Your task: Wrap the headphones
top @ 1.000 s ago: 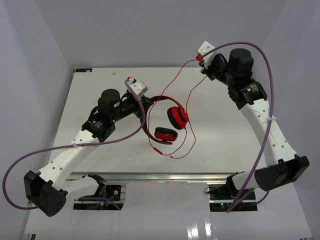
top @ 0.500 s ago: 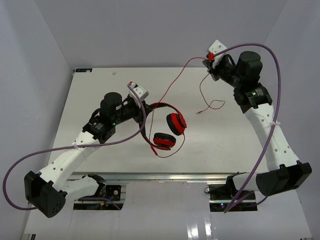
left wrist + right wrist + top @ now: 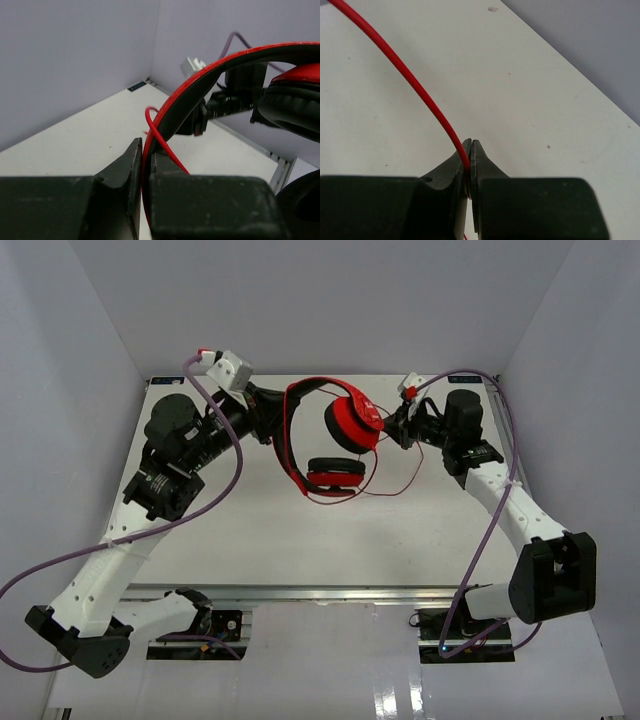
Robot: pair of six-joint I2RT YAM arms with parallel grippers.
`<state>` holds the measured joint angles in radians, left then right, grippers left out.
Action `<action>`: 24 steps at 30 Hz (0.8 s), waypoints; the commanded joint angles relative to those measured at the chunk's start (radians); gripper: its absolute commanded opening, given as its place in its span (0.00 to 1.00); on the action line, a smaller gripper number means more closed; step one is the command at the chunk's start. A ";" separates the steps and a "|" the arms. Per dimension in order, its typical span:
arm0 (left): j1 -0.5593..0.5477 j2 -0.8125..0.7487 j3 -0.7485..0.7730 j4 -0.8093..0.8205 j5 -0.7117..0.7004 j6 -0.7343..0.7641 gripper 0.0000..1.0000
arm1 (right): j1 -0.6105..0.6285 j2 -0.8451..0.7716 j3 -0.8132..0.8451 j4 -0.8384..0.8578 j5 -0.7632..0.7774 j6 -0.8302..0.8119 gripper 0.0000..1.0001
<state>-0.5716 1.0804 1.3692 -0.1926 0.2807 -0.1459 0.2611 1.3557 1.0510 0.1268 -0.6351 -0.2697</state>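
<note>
The red headphones [image 3: 335,430] hang in the air above the middle of the white table [image 3: 240,530]. My left gripper [image 3: 272,420] is shut on the red-and-black headband [image 3: 190,95], which runs between its fingers [image 3: 125,165] in the left wrist view. One black ear pad [image 3: 292,107] shows at the right there. My right gripper [image 3: 392,430] is shut on the thin red cable [image 3: 415,85], close to the right of the upper ear cup. The cable loops down below the lower ear cup [image 3: 335,477] and trails toward the right [image 3: 400,485]. The plug is not visible.
Thick purple arm cables [image 3: 230,475] loop around both arms. Grey walls [image 3: 330,300] enclose the table on three sides. The arm bases [image 3: 190,615] sit at the near edge.
My left gripper has lifted the headphones up and toward the back. My right gripper has come down with the cable, close to the ear cup.
</note>
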 commanded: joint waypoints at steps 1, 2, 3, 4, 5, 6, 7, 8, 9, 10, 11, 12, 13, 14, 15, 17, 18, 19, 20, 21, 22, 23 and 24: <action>0.001 0.078 0.165 -0.067 -0.102 -0.060 0.00 | -0.064 -0.033 -0.046 0.312 -0.188 0.233 0.08; 0.001 0.090 0.187 -0.080 -0.113 -0.053 0.00 | -0.080 -0.031 -0.051 0.351 -0.201 0.270 0.08; 0.001 0.103 0.210 -0.091 -0.121 -0.047 0.00 | -0.099 -0.029 -0.053 0.380 -0.209 0.306 0.08; 0.001 0.110 0.222 -0.104 -0.126 -0.043 0.00 | -0.115 -0.026 -0.055 0.393 -0.220 0.323 0.08; 0.001 0.116 0.233 -0.117 -0.131 -0.039 0.00 | -0.131 -0.023 -0.057 0.405 -0.231 0.340 0.08; 0.001 0.123 0.242 -0.125 -0.132 -0.037 0.00 | -0.143 -0.021 -0.063 0.432 -0.241 0.365 0.08; 0.001 0.131 0.250 -0.133 -0.133 -0.033 0.00 | -0.162 -0.020 -0.074 0.470 -0.251 0.416 0.08; 0.001 0.138 0.257 -0.142 -0.133 -0.029 0.00 | -0.182 -0.018 -0.085 0.514 -0.260 0.468 0.08; 0.001 0.143 0.258 -0.155 -0.133 -0.027 0.00 | -0.197 -0.018 -0.102 0.586 -0.270 0.498 0.08; 0.001 0.148 0.254 -0.159 -0.133 -0.027 0.00 | -0.204 -0.017 -0.108 0.614 -0.275 0.547 0.08; 0.001 0.153 0.250 -0.171 -0.132 -0.029 0.00 | -0.211 -0.015 -0.113 0.647 -0.280 0.587 0.08; 0.001 0.157 0.246 -0.182 -0.133 -0.028 0.00 | -0.224 -0.015 -0.130 0.721 -0.289 0.623 0.08; 0.001 0.162 0.242 -0.193 -0.133 -0.025 0.00 | -0.237 -0.014 -0.150 0.803 -0.293 0.689 0.08; 0.001 0.166 0.237 -0.205 -0.132 -0.022 0.00 | -0.248 -0.012 -0.169 0.878 -0.293 0.776 0.08; 0.001 0.165 0.233 -0.224 -0.137 -0.019 0.00 | -0.278 -0.009 -0.185 0.999 -0.286 0.827 0.08; 0.001 0.152 0.217 -0.244 -0.147 -0.010 0.00 | -0.309 0.001 -0.226 1.123 -0.266 0.940 0.08; 0.001 0.146 0.208 -0.253 -0.152 -0.006 0.00 | -0.323 0.006 -0.246 1.181 -0.255 0.997 0.08; 0.001 0.142 0.199 -0.257 -0.158 -0.004 0.00 | -0.330 0.013 -0.263 1.249 -0.247 1.023 0.08; 0.001 0.136 0.193 -0.265 -0.161 -0.001 0.00 | -0.344 0.019 -0.275 1.302 -0.235 1.067 0.08; 0.001 0.129 0.188 -0.276 -0.162 0.003 0.00 | -0.361 0.024 -0.284 1.348 -0.220 1.120 0.08; 0.001 0.124 0.180 -0.282 -0.161 0.005 0.00 | -0.373 0.034 -0.288 1.404 -0.214 1.160 0.08; 0.001 0.119 0.170 -0.286 -0.159 0.006 0.00 | -0.383 0.045 -0.290 1.462 -0.211 1.193 0.08; 0.001 0.115 0.155 -0.289 -0.156 0.006 0.00 | -0.392 0.046 -0.290 1.476 -0.205 1.215 0.08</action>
<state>-0.5716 1.2615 1.5463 -0.4805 0.1361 -0.1298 -0.0900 1.3727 0.7745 1.1862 -0.8842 0.7060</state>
